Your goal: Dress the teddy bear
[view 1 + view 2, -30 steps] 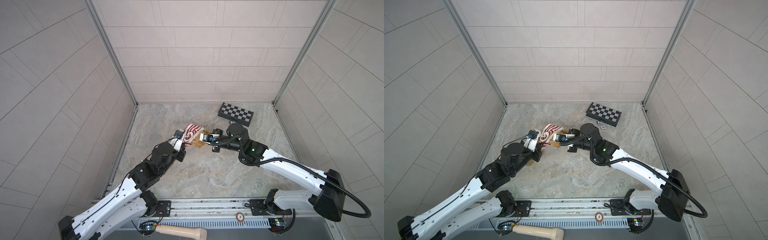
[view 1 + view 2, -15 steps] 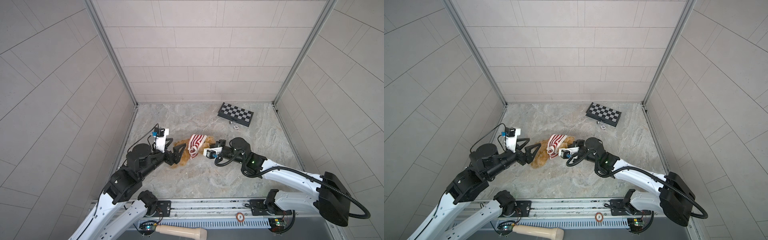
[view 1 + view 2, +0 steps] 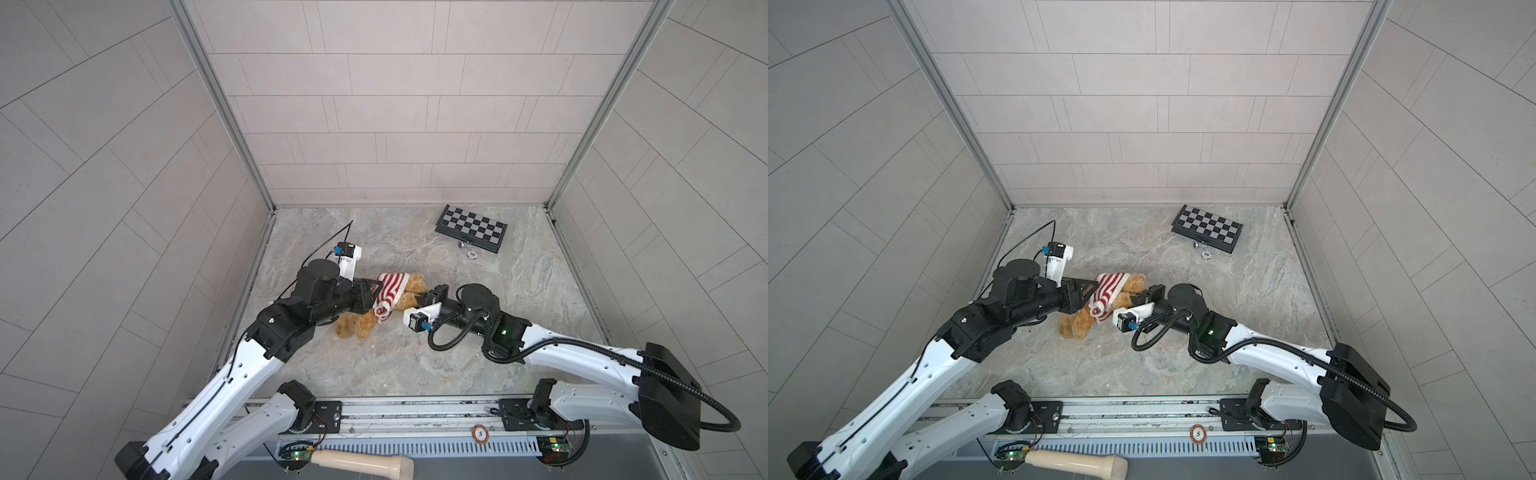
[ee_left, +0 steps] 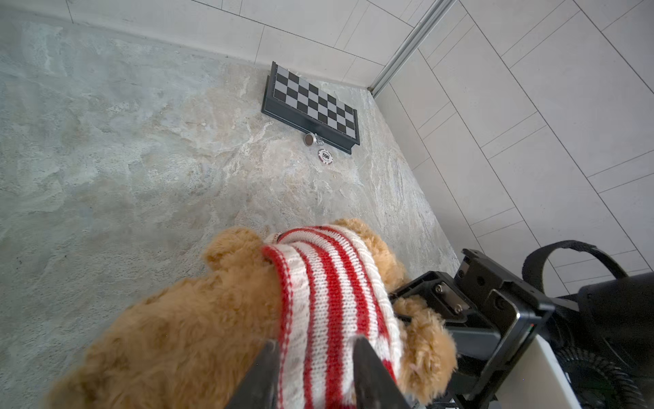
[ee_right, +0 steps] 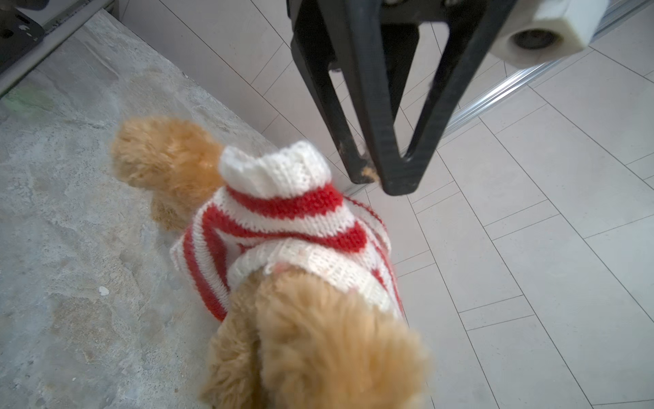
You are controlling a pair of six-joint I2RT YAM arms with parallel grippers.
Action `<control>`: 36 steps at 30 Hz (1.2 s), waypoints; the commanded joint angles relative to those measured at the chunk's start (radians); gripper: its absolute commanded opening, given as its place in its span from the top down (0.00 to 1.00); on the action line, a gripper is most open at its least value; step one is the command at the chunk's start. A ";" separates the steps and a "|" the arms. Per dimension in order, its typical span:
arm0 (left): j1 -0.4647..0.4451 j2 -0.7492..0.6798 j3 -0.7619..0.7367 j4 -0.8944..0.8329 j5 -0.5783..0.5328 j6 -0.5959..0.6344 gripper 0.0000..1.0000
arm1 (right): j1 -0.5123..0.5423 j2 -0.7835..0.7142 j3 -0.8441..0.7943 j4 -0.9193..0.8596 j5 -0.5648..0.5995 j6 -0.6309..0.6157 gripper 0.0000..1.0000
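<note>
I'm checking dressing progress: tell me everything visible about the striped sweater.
The striped sweater is a soft red-and-white knit with white ribbed edges, bunched around the middle of the teddy bear lying on the table. A white-cuffed sleeve sticks out, seemingly empty. Fingertips of the left hand flank its fabric; whether they pinch it is unclear.

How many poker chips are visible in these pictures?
2. One poker chip lies on the table beside the chessboard. A second chip sits on the front rail. Others may be hidden.
</note>
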 commanded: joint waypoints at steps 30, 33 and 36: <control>0.027 -0.005 -0.118 0.132 0.091 -0.051 0.68 | 0.003 -0.035 0.003 0.062 0.025 -0.037 1.00; 0.027 0.001 -0.116 0.143 0.090 -0.050 0.75 | 0.003 -0.042 0.002 0.061 0.026 -0.037 1.00; 0.027 0.003 -0.118 0.142 0.089 -0.047 0.85 | 0.003 -0.044 0.003 0.058 0.032 -0.036 1.00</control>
